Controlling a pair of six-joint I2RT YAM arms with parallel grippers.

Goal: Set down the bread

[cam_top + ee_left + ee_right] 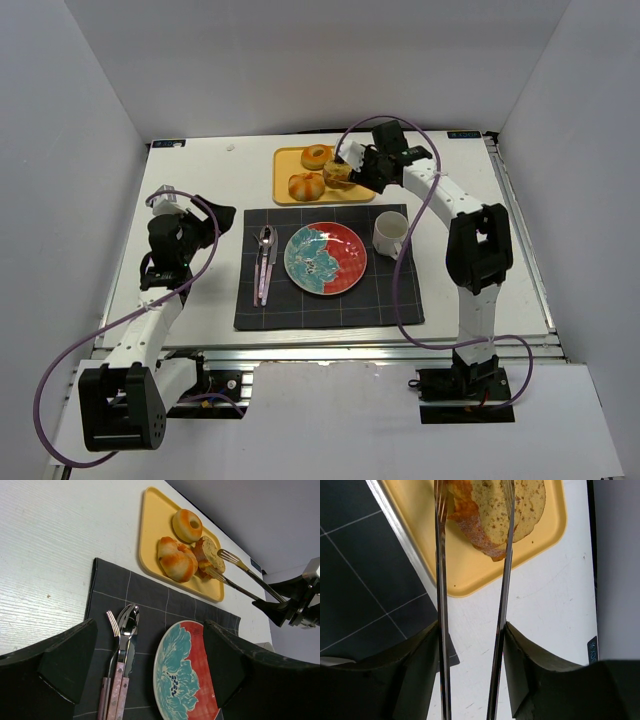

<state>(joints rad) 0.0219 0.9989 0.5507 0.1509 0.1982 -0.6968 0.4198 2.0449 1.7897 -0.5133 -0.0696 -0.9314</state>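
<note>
Yellow tray (pixel 150 540) holds bread (pixel 210 555) between tongs (pixel 230 557), bun (pixel 175 560), doughnut (pixel 187 525).

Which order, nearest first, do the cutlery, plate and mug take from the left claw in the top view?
From the left claw:
1. Cutlery, left on the mat.
2. Plate, mid-mat.
3. Mug, mat's right edge.

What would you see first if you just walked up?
The right gripper holds long metal tongs with their tips at the bread slices on the yellow tray at the back. Next comes the bright teal-and-red plate in the middle of the dark placemat.
</note>
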